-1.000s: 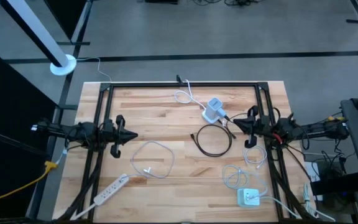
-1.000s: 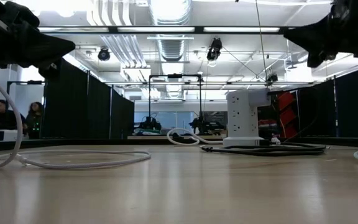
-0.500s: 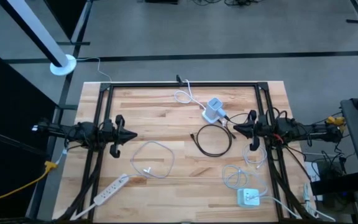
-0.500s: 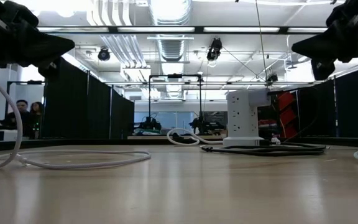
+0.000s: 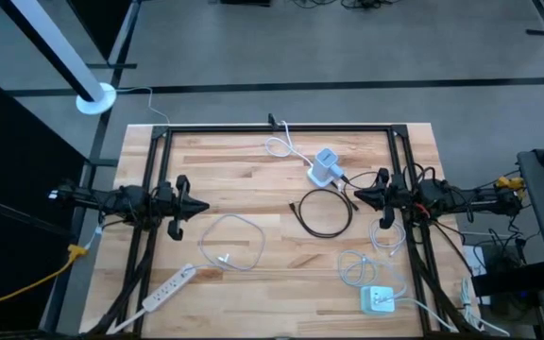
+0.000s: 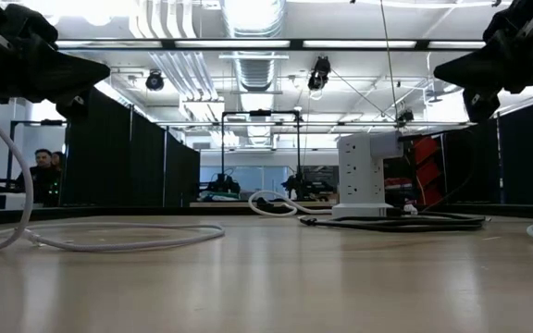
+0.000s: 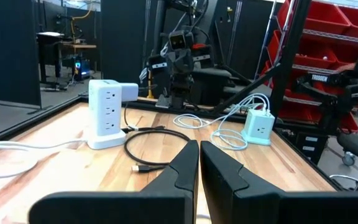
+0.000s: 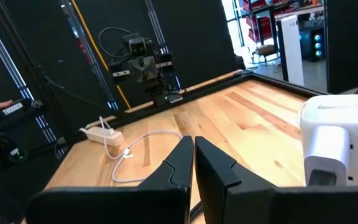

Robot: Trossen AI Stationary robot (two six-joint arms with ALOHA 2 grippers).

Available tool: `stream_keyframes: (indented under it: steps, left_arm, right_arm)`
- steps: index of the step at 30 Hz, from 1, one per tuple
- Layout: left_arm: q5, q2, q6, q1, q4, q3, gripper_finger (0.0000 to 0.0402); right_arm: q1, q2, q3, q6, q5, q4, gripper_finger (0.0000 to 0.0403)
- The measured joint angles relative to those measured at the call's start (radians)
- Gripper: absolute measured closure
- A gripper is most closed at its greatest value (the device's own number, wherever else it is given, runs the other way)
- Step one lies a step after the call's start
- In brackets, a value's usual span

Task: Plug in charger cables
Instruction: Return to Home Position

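Observation:
A black charger cable (image 5: 324, 210) lies coiled mid-table, next to a white socket tower (image 5: 324, 168). One white cable (image 5: 231, 241) lies in a loose loop left of centre, and others (image 5: 378, 247) lie at the right. My left gripper (image 5: 201, 204) hovers shut over the table's left side, pointing level toward the right; the left wrist view shows its fingertips (image 7: 199, 149) together. My right gripper (image 5: 354, 196) hovers shut beside the black coil, pointing level toward the left, with its fingertips (image 8: 193, 146) together. Neither touches anything.
A long white power strip (image 5: 168, 288) lies at the near left, and a small white charger block (image 5: 378, 299) at the near right. Another white cable (image 5: 280, 146) curls near the far edge. A black frame (image 5: 277, 127) borders the table.
My right gripper has rolled about its own line and tipped to level, its tip sinking a little. It has stayed shut and has been still for the last half second.

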Motion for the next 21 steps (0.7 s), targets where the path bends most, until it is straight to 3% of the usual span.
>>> stream_keyframes:
  steps: [5,21]
  left_arm:
    - [0.0,0.009,0.0,0.0,0.0,0.0,0.0397]
    - [0.0,0.024,0.0,0.0,0.001,0.0,0.0397]
  right_arm:
    - [0.0,-0.044,-0.038,-0.002,0.0,0.004,0.0403]
    - [0.0,-0.015,-0.062,-0.007,0.0,0.024,0.0403]
